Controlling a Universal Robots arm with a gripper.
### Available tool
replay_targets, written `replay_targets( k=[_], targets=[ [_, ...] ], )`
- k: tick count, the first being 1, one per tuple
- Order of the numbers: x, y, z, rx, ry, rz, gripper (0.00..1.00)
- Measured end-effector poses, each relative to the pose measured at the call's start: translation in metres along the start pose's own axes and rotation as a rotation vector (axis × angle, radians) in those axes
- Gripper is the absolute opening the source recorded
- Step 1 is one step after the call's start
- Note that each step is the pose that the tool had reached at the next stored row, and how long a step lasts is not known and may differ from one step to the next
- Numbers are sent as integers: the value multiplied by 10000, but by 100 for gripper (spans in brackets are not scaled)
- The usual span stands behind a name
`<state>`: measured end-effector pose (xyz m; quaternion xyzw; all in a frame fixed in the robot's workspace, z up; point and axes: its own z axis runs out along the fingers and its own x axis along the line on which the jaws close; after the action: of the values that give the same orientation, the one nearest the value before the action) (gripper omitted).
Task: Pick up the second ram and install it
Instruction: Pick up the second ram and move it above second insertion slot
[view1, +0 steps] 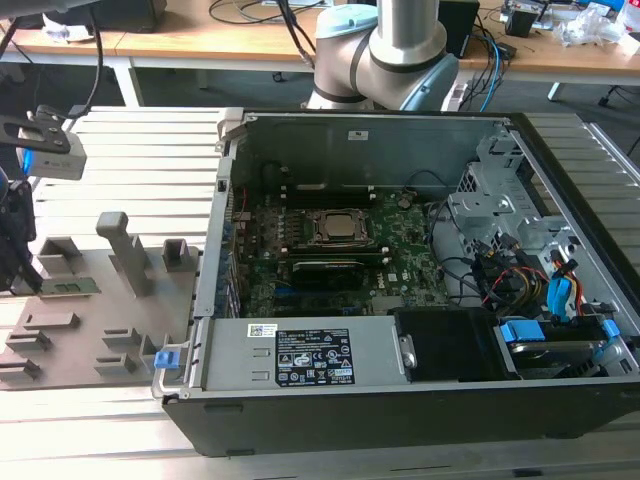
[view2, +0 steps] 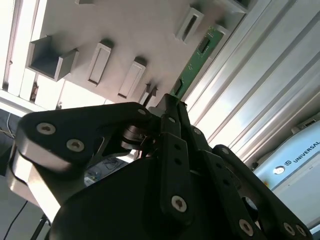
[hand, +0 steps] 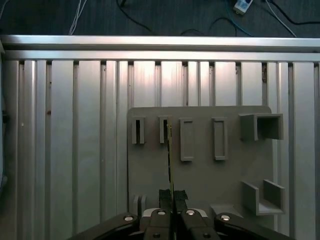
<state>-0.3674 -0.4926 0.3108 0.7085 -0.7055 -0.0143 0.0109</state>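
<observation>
The claw (hand: 173, 193) is seen in the first wrist view closed about the near end of the second ram (hand: 169, 150); its two fingers (hand: 166, 196) lie tight against either face of the thin board, so a grip is judged to be established; the second ram is held on edge above the grey fixture plate (hand: 200, 180), which rests on the ribbed aluminium surface (hand: 75, 150); in the second wrist view the green board (view2: 197, 55) is shown running along the plate's edge away from the fingers, with its far end free in front of the holder; the board is clear of its slot, so the ram is judged already lifted

In the exterior view the claw (view1: 25, 270) is placed at the exterior view's left, over the fixture plate, well apart from the open computer case (view1: 400, 420); the motherboard (view1: 400, 265) is exposed inside the case, with the CPU socket (view1: 340, 228) near its middle; a long dark part (view1: 325, 270) lies just beside the socket; whether this is a module already fitted cannot be told

Progress is judged as early: approach, grasp and removal from the fixture are done; transfer to the case and seating in a memory slot are not yet done
</observation>
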Motion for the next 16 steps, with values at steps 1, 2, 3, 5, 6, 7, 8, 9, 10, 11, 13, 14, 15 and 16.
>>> replay_targets(
  k=[1, 2, 3, 5, 6, 7, 8, 9, 10, 11, 13, 14, 15, 16],
  targets=[
    [0, 1, -26, 0, 0, 0, 14],
    [0, 2, -51, -1, 0, 0, 14],
    [0, 3, -78, 0, 1, 0, 14],
    [-1, 4, -116, 0, 0, 1, 14],
    [-1, 5, -148, -1, 0, 0, 14],
    [-1, 6, -168, 0, 0, 0, 14],
    [-1, 7, -185, 0, 0, -1, 14],
    [-2, 7, -207, 0, 0, 0, 14],
    [-2, 8, -238, 0, 0, -1, 14],
    [-2, 9, -261, 0, 0, 0, 14],
    [-2, 11, -312, -1, 0, 0, 14],
    [-2, 12, -337, 0, 0, -1, 14],
    [-3, 14, -373, -1, 0, -1, 14],
    [-3, 14, -404, -1, 0, -1, 14]
  ],
)
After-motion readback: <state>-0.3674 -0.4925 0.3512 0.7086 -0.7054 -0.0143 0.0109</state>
